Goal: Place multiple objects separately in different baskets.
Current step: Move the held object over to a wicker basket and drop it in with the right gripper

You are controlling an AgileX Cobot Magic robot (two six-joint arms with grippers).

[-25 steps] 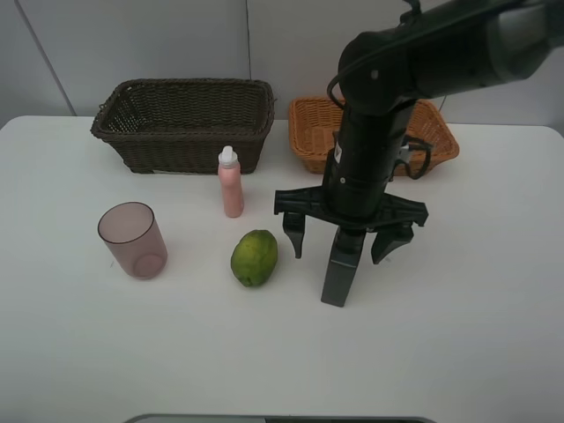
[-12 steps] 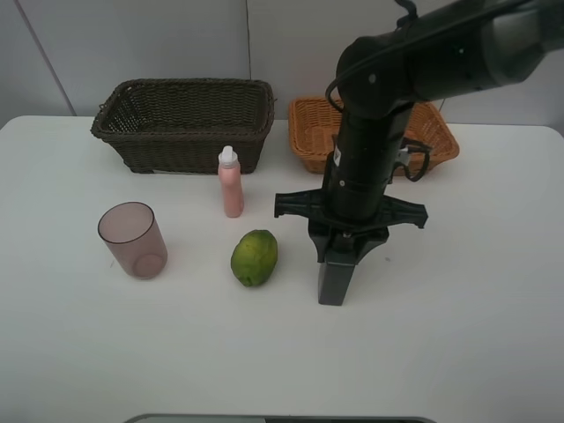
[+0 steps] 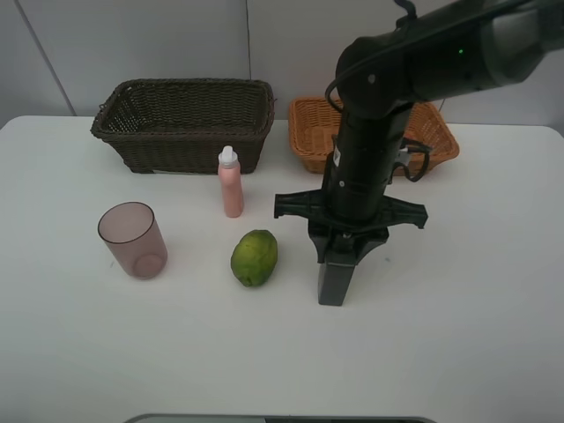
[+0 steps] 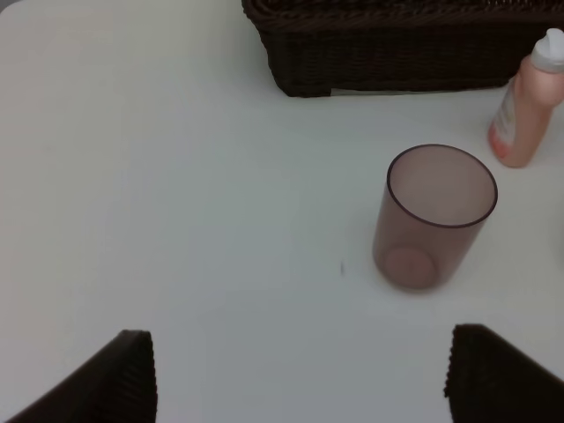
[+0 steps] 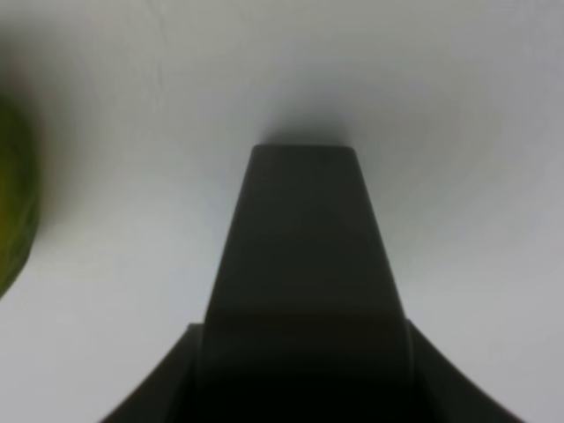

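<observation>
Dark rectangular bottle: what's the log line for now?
right hand: shut on dark rectangular bottle | bottle: standing on white table | left hand: open, empty

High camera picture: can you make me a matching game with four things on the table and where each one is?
Things:
1. cup
2. pink bottle
3. green fruit
4. dark bottle

Places:
A. gripped by the right pincer
B. standing just in front of the dark brown basket
C. farthest left on the table, upright and empty
D. lying in front of the pink bottle

Pairs: 1-C, 2-B, 3-D, 4-A
</observation>
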